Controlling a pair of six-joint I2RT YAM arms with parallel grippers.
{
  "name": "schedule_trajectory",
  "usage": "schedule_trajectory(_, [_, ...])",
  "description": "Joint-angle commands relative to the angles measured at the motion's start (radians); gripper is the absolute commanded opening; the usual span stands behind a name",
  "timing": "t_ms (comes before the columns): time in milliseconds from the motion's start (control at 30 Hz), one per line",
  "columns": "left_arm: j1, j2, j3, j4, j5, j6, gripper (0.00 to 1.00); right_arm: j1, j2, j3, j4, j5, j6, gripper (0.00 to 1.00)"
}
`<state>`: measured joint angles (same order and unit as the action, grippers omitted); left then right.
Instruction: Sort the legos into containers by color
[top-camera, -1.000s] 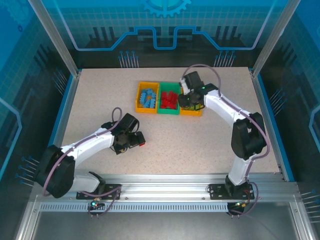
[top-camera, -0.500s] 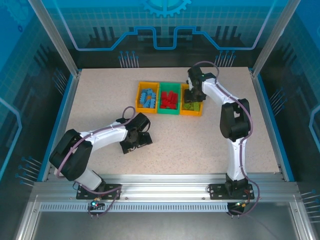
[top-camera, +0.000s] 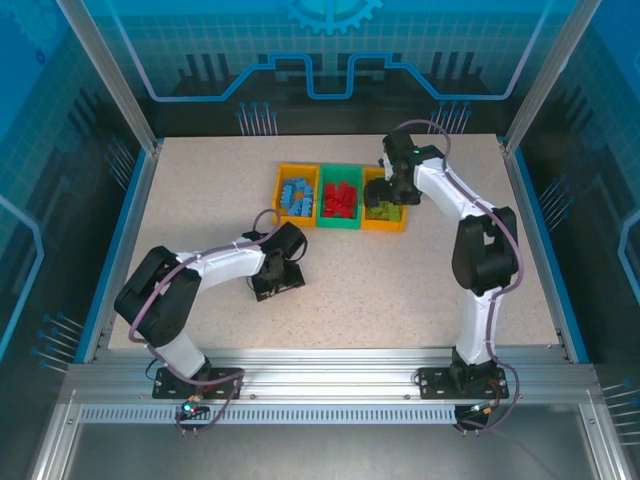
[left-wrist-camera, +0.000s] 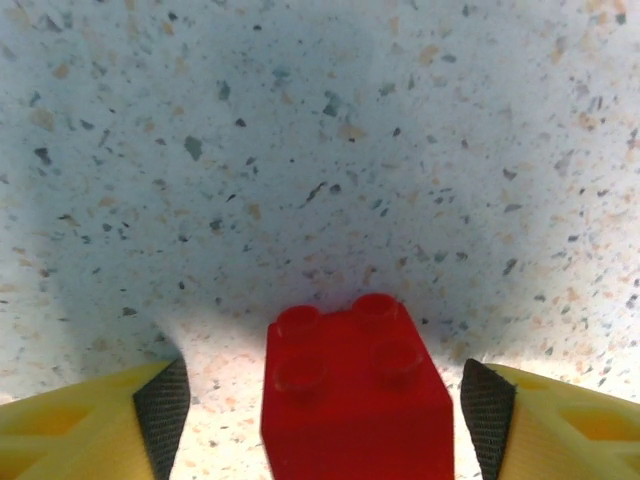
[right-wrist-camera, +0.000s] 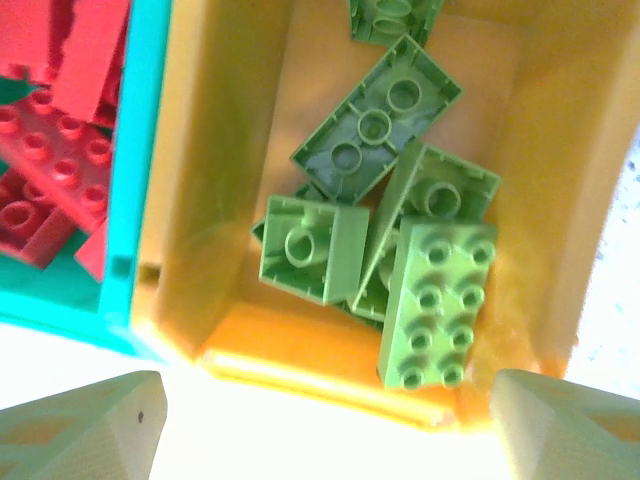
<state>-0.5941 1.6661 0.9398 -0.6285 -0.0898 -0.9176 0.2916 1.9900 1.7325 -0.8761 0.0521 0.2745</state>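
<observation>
**Sorting nearly done: one red brick left to bin**

Your left end effector (left-wrist-camera: 325, 400) is low over the tabletop (left-wrist-camera: 300, 150) with its fingers apart. A red lego (left-wrist-camera: 350, 390) sits studs-up between them. There is a gap on each side of the brick, so nothing is gripped yet, and the brick rests on the tabletop.

Your right end effector (right-wrist-camera: 325, 410) is spread wide and holds nothing. Directly beneath it is an orange-yellow bin (right-wrist-camera: 225, 150) with a loose heap of light green legos (right-wrist-camera: 375, 125) inside. Just beside that bin, on the wrist view's left, is the green middle bin (right-wrist-camera: 140, 120), which holds the red bricks (right-wrist-camera: 50, 150). Beyond that, farthest from this end effector, the other orange-yellow bin (top-camera: 278, 195) holds the blue legos (top-camera: 297, 193).

As far as the pictures show, all three colours are separated, each into its own bin. The red brick between your left fingers looks like the last one loose. What seems to remain is to close on it, carry it to the middle bin well ahead of that end effector, and drop it in with the other reds.
</observation>
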Motion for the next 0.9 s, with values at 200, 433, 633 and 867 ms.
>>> schedule_trajectory(200, [-0.005,0.048,0.052,0.017,-0.015,0.021,0.51,-0.033,-0.22,-0.188,0.025,-0.013,0.026,0.87])
schedule_trajectory(433, [-0.003,0.08,0.118,0.004,-0.023,0.065,0.34,-0.044,-0.332,-0.317,0.03,0.023,0.014,0.88])
schedule_trajectory(633, [0.001,0.099,0.304,-0.026,-0.044,0.169,0.32,-0.046,-0.47,-0.508,0.126,-0.046,0.024,0.88])
schedule_trajectory(867, [0.026,0.28,0.675,-0.072,-0.014,0.322,0.33,-0.024,-0.579,-0.738,0.255,-0.14,0.059,0.9])
